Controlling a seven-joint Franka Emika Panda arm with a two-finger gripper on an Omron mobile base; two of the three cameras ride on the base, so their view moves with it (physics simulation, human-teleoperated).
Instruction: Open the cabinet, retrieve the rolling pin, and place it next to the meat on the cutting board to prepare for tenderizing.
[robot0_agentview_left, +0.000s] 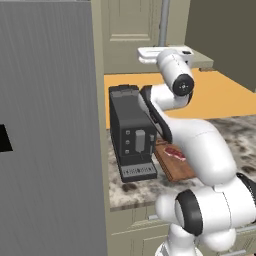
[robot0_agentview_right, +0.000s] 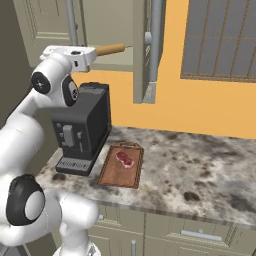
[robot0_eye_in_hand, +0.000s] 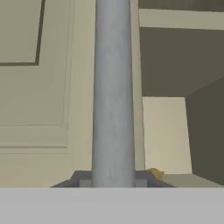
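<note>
Gripping the grey bar handle (robot0_eye_in_hand: 113, 92) of the left cabinet (robot0_agentview_left: 127, 22) door, the end effector (robot0_eye_in_hand: 113, 178) is closed on it. Right door is open; the rolling pin (robot0_agentview_right: 111, 49) lies on the shelf, not yet fetched to the cutting board (robot0_agentview_right: 121, 166) with the meat (robot0_agentview_right: 124, 159).

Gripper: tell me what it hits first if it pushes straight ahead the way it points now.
The gripper is shut on the grey bar handle, so that is already met; straight beyond lies the beige cabinet door, though depth is unclear.

My pincer (robot0_eye_in_hand: 113, 181) is clamped on the left door's handle (robot0_eye_in_hand: 113, 87), that door still blocking its half of the cabinet (robot0_agentview_right: 50, 25). Right door (robot0_agentview_right: 142, 55) hangs open, so the shelf with the rolling pin (robot0_agentview_right: 110, 49) is reachable. Coffee machine (robot0_agentview_right: 82, 127) crowds underneath.
</note>
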